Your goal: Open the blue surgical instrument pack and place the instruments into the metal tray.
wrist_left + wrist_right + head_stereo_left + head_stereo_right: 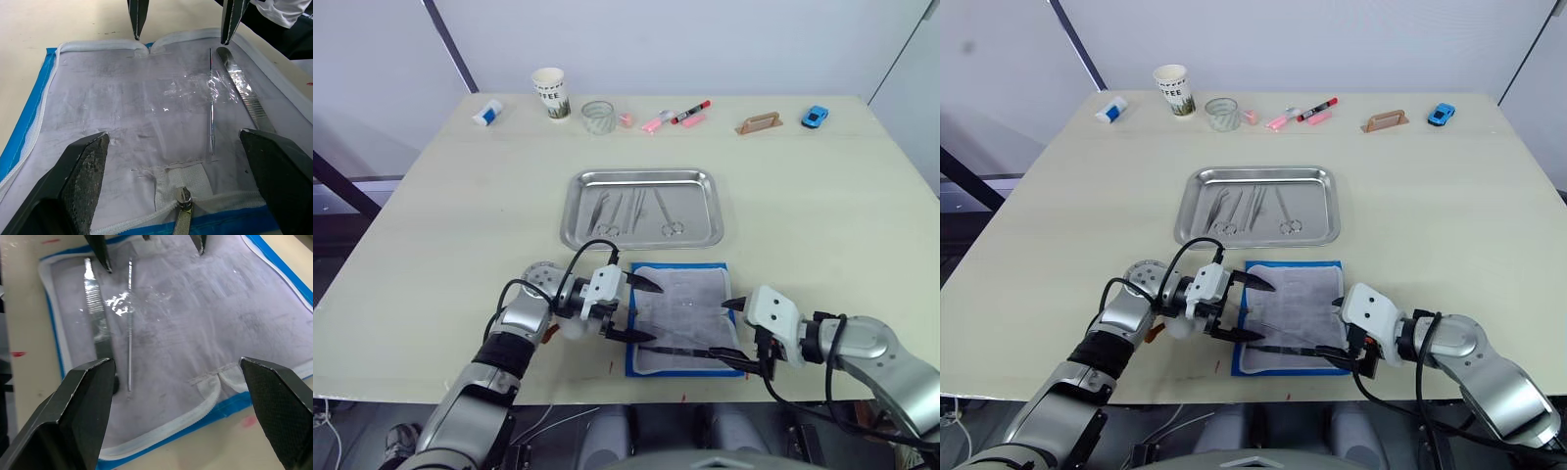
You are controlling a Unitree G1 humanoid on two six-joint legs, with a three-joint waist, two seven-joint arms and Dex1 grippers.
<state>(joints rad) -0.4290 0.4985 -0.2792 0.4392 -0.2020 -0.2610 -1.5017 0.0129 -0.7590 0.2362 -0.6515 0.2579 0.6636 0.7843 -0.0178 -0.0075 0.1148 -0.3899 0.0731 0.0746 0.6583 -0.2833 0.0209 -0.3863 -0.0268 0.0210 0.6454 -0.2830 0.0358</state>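
Both claws, left (634,309) and right (736,333), hang wide apart over the unfolded blue fabric pack (683,315); two slim silver instruments (242,92) lie inside.

The opened blue fabric pack (186,333) with pale grey-white lining lies flat between wide-apart black fingers (83,406). Inside, a flat silver scalpel handle (95,308) lies beside a thin silver probe (130,328).

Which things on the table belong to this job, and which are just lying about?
Job:
blue surgical instrument pack, lying open
two instruments left on its lining
instruments already in the tray
metal tray
left tool and right tool, both open over the pack

Lying about:
paper cup
glass
markers
blue toy car
wooden handle
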